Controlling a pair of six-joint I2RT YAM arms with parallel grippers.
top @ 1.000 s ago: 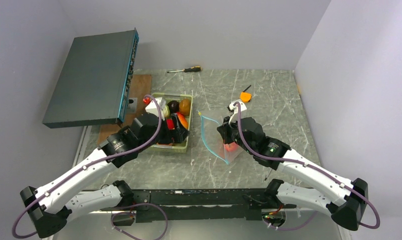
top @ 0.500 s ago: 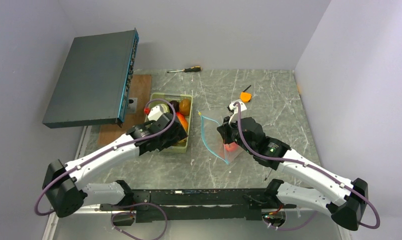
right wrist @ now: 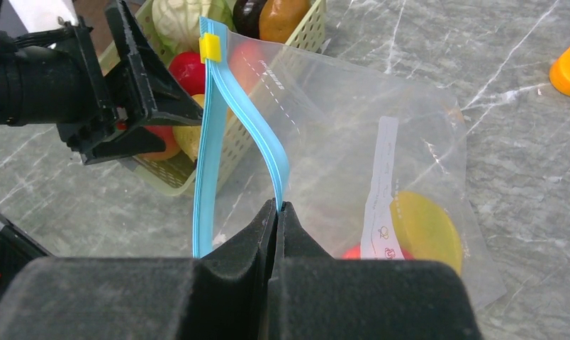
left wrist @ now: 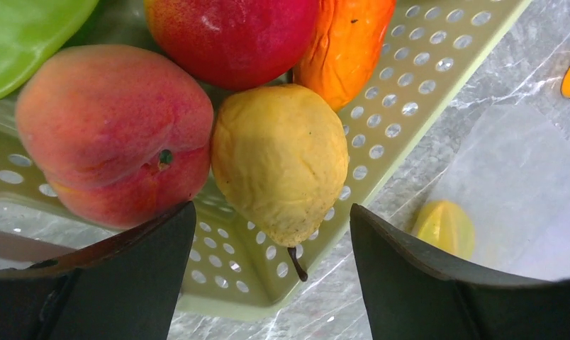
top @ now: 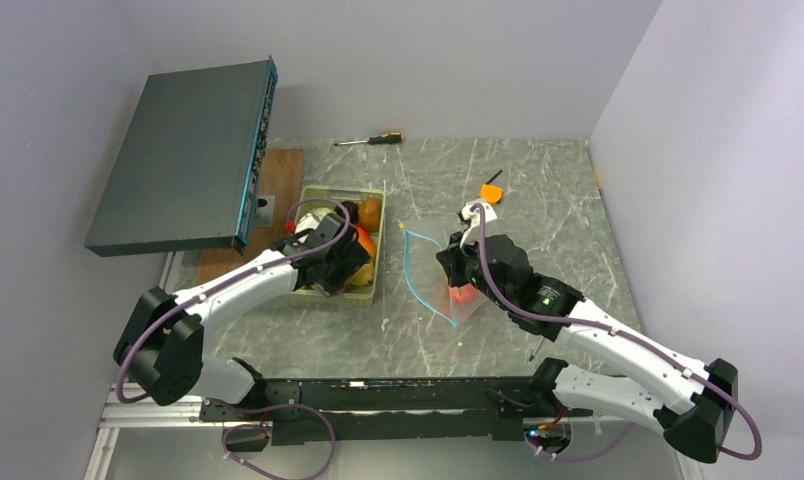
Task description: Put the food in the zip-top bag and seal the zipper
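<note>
The pale green tray (top: 381, 238) holds several toy foods. In the left wrist view I see a yellow pear (left wrist: 278, 159), a peach (left wrist: 112, 131), a red fruit (left wrist: 232, 32) and an orange one (left wrist: 342, 42). My left gripper (top: 343, 262) is open and empty, its jaws either side of the pear (left wrist: 271, 276) at the tray's near right corner. My right gripper (right wrist: 276, 209) is shut on the teal-blue zipper (right wrist: 211, 142) and holds the clear bag (right wrist: 339, 142) open. A yellow food (right wrist: 424, 230) and a red one (right wrist: 353, 251) lie in the bag.
A dark flat box (top: 183, 155) leans at the back left over a wooden board (top: 278, 165). A screwdriver (top: 370, 140) lies at the back. A small orange tool (top: 492, 190) lies behind the bag. Walls close in on both sides.
My left arm has swung in and its gripper has come down low over the tray's near right corner. My right gripper has held still on the zipper.
</note>
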